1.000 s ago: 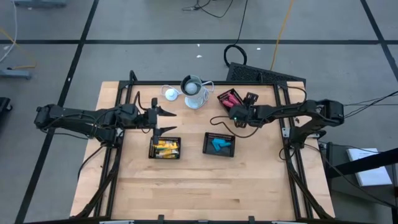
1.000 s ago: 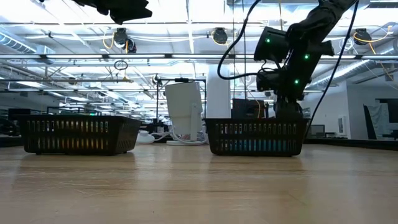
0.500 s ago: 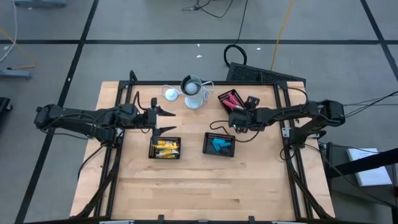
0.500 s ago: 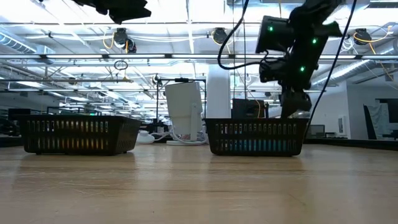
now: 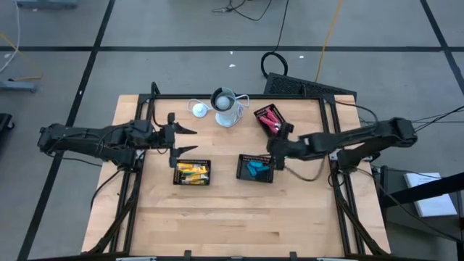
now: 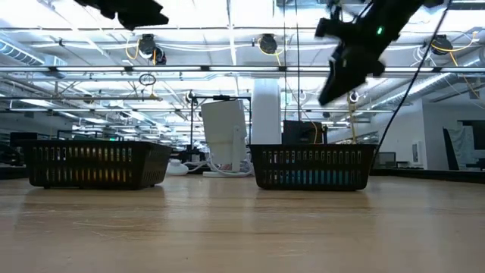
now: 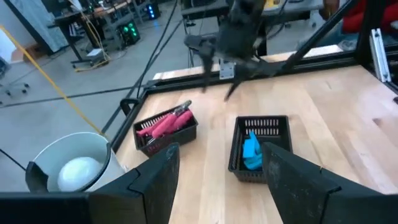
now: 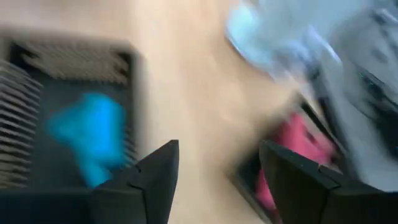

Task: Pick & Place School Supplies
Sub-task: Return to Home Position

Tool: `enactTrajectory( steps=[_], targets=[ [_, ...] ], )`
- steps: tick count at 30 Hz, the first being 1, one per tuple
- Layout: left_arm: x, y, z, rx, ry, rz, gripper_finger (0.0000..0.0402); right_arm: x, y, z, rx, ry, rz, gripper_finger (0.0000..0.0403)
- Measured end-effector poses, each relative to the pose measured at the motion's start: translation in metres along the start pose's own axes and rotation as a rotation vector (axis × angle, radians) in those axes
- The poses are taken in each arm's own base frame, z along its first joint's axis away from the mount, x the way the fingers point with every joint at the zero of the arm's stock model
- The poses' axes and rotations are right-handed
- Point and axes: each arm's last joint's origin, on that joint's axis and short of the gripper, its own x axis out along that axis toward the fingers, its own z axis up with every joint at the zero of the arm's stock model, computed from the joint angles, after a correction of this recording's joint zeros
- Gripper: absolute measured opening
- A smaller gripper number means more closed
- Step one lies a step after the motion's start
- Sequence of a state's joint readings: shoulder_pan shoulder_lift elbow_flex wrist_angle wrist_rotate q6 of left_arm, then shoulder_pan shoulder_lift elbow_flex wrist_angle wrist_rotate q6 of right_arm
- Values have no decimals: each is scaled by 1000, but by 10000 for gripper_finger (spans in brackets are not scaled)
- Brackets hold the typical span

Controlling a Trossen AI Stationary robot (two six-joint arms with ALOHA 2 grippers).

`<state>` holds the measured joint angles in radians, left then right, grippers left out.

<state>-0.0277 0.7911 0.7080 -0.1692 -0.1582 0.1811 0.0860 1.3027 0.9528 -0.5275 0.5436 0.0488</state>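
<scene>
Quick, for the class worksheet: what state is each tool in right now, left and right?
Left tool: open, holding nothing.
Right tool: open, holding nothing.

the wooden counter [image 6: 227,227] fills the lower part of the view, and two black mesh trays stand on it, well apart. the left tray [image 6: 45,163] shows yellow pieces [image 6: 98,176] through its mesh. the right tray [image 6: 356,155] shows blue pieces [image 6: 303,179] low inside. behind the gap between the trays stands a white boxy unit [image 6: 225,136], farther off. the left gripper [image 6: 140,12] hangs dark at the top edge, high above the left tray. the right gripper [image 6: 333,85] slants down from the upper right, above the right tray and clear of it, with a green light on the arm behind it. a hall with ceiling trusses and lamps lies beyond.
</scene>
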Motion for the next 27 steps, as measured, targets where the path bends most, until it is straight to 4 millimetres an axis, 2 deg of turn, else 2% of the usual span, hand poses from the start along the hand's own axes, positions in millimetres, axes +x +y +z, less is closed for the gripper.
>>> enactTrajectory(
  steps=[5, 8, 12, 18, 27],
  targets=[
    [-13, 1, -26, -11, -5, 30, 232, -27, -2, -1, 25, -398, 281, 203],
    [-25, 5, -38, -46, -64, 68, 232, -42, -10, -14, 32, -605, 335, 195],
    [-43, 7, -49, -85, -149, 72, 232, -57, -22, -37, 85, -806, 304, 184],
    [-63, 6, -60, -139, -223, 25, 232, -68, -31, -62, 201, -905, 325, 171],
    [-75, 3, -76, -226, -253, 26, 232, -56, -13, -99, 169, -988, 502, 169]
  ],
)
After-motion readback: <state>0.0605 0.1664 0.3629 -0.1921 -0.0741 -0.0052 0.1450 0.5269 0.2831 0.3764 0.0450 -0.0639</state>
